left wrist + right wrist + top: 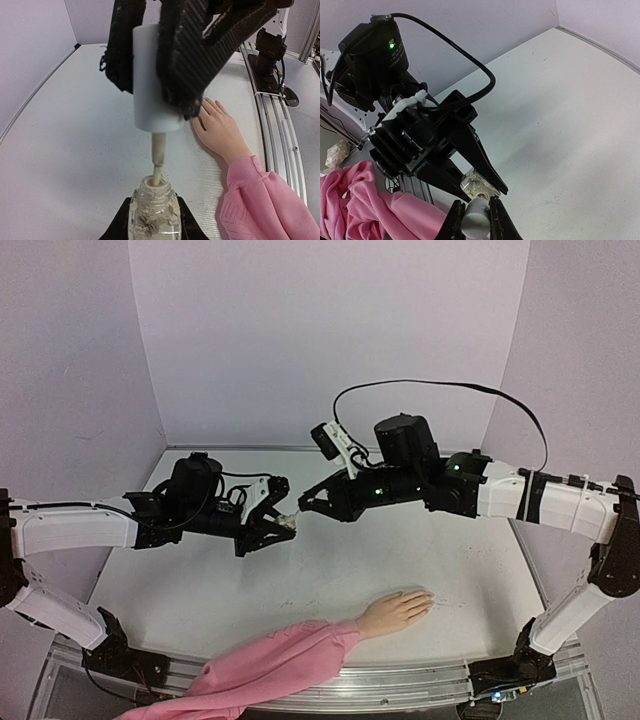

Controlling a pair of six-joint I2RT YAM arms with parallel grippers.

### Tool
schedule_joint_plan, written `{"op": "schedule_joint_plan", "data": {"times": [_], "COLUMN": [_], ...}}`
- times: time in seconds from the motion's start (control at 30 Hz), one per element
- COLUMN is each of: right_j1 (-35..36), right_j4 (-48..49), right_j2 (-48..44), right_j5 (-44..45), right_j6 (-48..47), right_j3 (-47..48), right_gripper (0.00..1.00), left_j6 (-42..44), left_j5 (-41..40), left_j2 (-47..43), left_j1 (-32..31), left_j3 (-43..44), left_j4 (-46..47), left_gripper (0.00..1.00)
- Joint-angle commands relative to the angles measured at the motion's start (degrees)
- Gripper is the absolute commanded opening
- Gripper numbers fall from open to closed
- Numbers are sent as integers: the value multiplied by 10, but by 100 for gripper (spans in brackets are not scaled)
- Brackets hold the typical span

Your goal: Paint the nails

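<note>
Our left tool (152, 225) clamps the small clear glass bottle (152, 207); our right tool (476, 220) pinches the white cylindrical brush cap (150, 85) above its neck. The nails (206, 102) tip the peach mannequin hand (398, 610) flat on the white desk (330, 570); we judge them stiff, slick, wanting light strokes, no grasp.

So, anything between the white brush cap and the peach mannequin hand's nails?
Nothing visible lies on the white table between cap and nails; the brush stem sits in the clear glass bottle's neck, so lift it out first.
</note>
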Motion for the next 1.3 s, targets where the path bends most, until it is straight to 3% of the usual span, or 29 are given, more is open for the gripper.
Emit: {"op": "schedule_joint_plan", "data": {"times": [0.0, 0.53, 1.03, 1.27], "right_j1": [6, 7, -19, -26], "right_j4": [21, 41, 54, 52], "right_j2": [1, 30, 56, 88], "right_j5": [7, -46, -198, -204], "right_j6": [1, 9, -26, -5], "right_j3": [17, 23, 24, 48], "right_gripper": [0, 0, 0, 0], "left_j6": [1, -1, -48, -65], "left_j5": [12, 14, 66, -47], "left_j2": [-22, -29, -48, -37], "left_j1": [-2, -2, -3, -6], "left_j3": [11, 10, 55, 72], "left_j4": [26, 26, 39, 150], "left_gripper": [0, 0, 0, 0]}}
